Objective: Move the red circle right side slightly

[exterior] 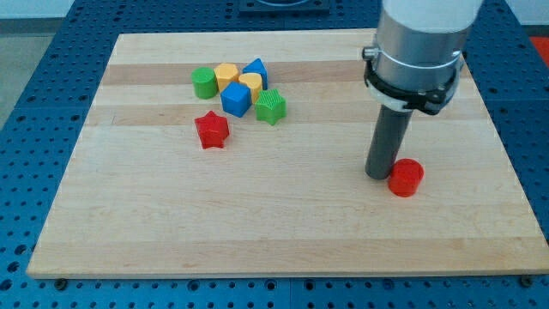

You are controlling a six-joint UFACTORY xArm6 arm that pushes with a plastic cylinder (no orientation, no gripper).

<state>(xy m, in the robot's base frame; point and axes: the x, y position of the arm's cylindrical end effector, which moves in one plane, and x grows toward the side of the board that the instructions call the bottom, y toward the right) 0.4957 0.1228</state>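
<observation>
The red circle lies on the wooden board at the view's right, below the middle. My dark rod comes down from the grey arm at the top right. My tip rests on the board right at the red circle's left side, touching it or nearly so.
A cluster sits at the upper left: a green cylinder, a yellow hexagon, a blue triangle, a yellow block, a blue cube, a green block. A red star lies just below them. The board's right edge is well away from the circle.
</observation>
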